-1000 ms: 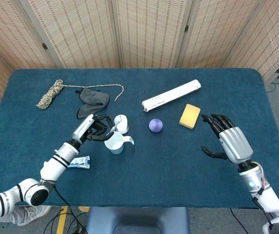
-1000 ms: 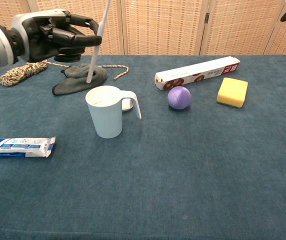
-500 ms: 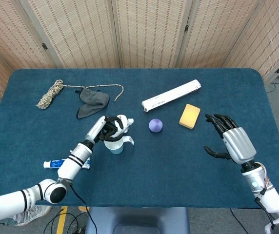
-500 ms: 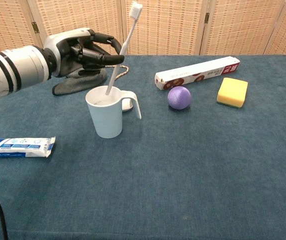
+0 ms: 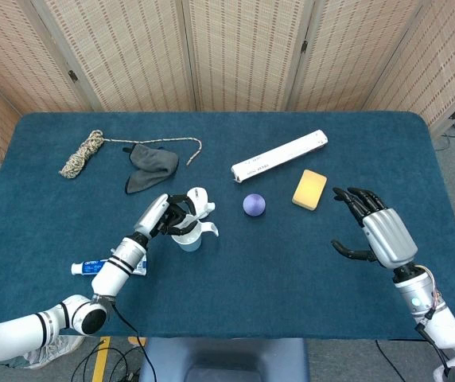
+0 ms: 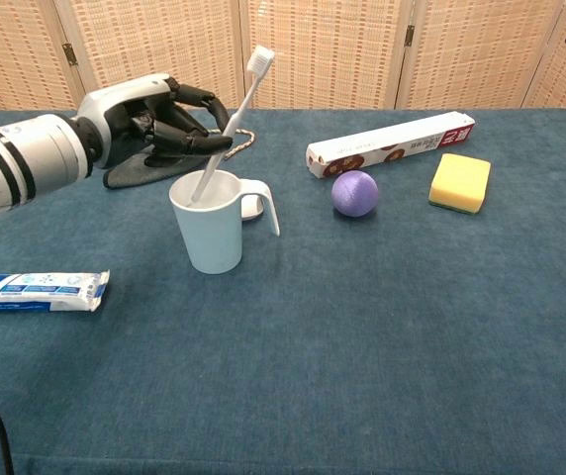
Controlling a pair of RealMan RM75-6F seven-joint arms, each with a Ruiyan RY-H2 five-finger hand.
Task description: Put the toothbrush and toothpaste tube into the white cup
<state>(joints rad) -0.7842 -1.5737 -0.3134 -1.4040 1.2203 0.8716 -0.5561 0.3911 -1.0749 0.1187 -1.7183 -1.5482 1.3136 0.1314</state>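
Note:
The white cup (image 6: 214, 233) with a handle stands upright on the blue table; the head view shows the cup (image 5: 188, 237) left of centre. My left hand (image 6: 154, 117) hovers just behind the cup's rim and grips the white toothbrush (image 6: 234, 114). The brush leans right, bristles up, with its lower end inside the cup. From the head view, the left hand (image 5: 164, 215) sits over the cup and the brush head (image 5: 200, 199) pokes out beside it. The toothpaste tube (image 6: 36, 290) lies flat at the table's left, partly hidden by my forearm in the head view. My right hand (image 5: 379, 231) hangs empty, fingers spread, far right.
A purple ball (image 6: 354, 192), a yellow sponge (image 6: 460, 182) and a long white box (image 6: 392, 142) lie right of the cup. A grey cloth (image 5: 149, 165) and a coil of rope (image 5: 82, 153) sit at the back left.
My left hand carried the toothbrush from left of the cup over its rim and lowered the handle end inside; the brush now leans further right. The right hand barely moved.

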